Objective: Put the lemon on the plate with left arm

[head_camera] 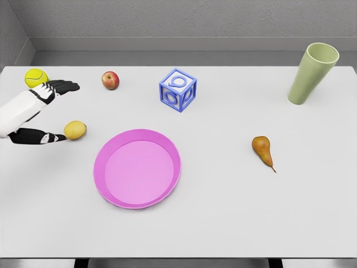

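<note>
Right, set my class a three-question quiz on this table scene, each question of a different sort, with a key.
1. True or false: the lemon already lies on the pink plate.
2. Which thing stands nearest the table's far right corner? A) apple B) green cup C) pear
3. Fill in: the blue letter block stands beyond the plate, between the apple and the ____.

Key: 1 false, it lies left of the plate, at the fingertips of the left hand. 2 B. 3 green cup.
</note>
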